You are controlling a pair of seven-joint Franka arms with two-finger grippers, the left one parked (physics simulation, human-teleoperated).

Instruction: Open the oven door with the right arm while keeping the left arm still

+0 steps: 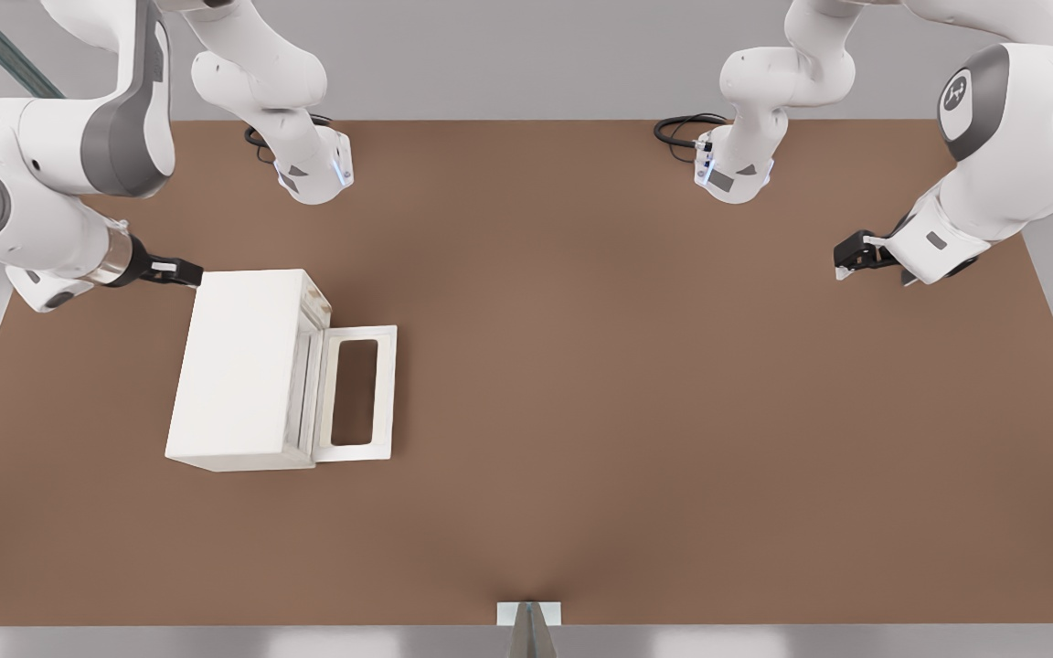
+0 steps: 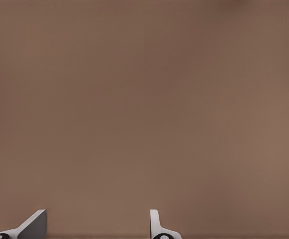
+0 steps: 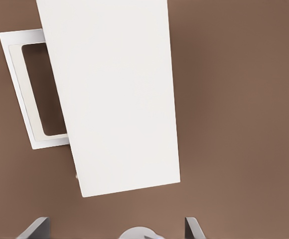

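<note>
- The oven [image 1: 239,366] sits on the brown bench [image 1: 636,384] toward the front view's left, a plain cream-white box with its long axis running from the far side of the bench toward the near side, slightly skewed.
- The oven door [image 1: 357,393] is dropped fully open and lies flat on the bench, pointing toward the front view's right, away from the box.
- The door's long side runs parallel to the oven's open front, and the bench's brown shows through its rounded window.
- The right arm [image 1: 42,183] comes in from the front view's left edge, its upper links cut off by the frame.
- Its gripper [image 1: 181,270] hovers at the oven's far left corner, on the side opposite the door, apart from the door itself.
- In the right wrist view the two fingertips [image 3: 35,228] stand well spread at the frame's edge with nothing between them, the oven's top and the open door beyond them.
- The door's bar handle is not discernible in either view.
- The oven's interior is mostly hidden; only a thin strip of the opening shows beside the door hinge.
</note>
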